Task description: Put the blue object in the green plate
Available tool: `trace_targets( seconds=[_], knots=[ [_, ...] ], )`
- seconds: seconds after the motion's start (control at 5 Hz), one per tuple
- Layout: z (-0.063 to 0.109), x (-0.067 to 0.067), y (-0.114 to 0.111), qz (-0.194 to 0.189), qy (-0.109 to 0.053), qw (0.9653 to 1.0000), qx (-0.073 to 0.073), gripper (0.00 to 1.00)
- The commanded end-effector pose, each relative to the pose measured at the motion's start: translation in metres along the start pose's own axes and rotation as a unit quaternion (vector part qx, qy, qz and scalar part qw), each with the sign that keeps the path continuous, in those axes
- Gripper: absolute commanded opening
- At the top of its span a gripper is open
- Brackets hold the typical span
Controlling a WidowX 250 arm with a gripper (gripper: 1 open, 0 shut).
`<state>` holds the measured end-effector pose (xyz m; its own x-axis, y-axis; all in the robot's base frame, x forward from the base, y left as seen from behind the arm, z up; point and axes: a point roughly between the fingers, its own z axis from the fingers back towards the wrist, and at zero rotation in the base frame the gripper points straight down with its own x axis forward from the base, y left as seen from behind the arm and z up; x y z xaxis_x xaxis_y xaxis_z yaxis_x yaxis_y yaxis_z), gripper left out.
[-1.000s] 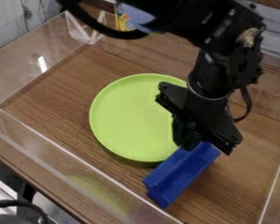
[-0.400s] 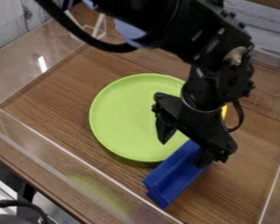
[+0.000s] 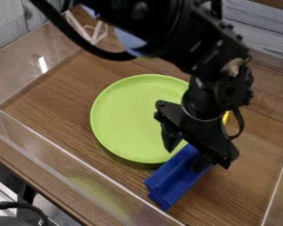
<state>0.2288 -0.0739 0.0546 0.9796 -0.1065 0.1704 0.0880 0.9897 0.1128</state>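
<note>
Nearest me, the blue object lies on the wood just off the green plate, by its near right rim. My gripper sits on its far end; I cannot tell its jaw spread. Clear walls border the tray.

The blue object, an elongated royal-blue block, is seen lying on the wooden surface just beside the near right rim of the green plate, its far end hidden. The green plate, round, flat and low-rimmed, is seen lying flat on the surface.
</note>
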Motion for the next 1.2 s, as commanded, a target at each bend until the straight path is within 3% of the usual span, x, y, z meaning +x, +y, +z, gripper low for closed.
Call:
trace_targets(
  seconds=[0.0, 0.6, 0.8, 1.0],
  knots=[
    [0.004, 0.005, 0.001, 0.000, -0.012, 0.9999, -0.001, 0.00],
    [0.016, 0.015, 0.009, 0.008, -0.012, 0.9999, 0.004, 0.00],
    [0.026, 0.019, 0.015, -0.003, -0.015, 0.9999, 0.008, 0.00],
    [0.046, 0.025, 0.024, -0.009, -0.021, 0.9996, 0.014, 0.00]
  ],
)
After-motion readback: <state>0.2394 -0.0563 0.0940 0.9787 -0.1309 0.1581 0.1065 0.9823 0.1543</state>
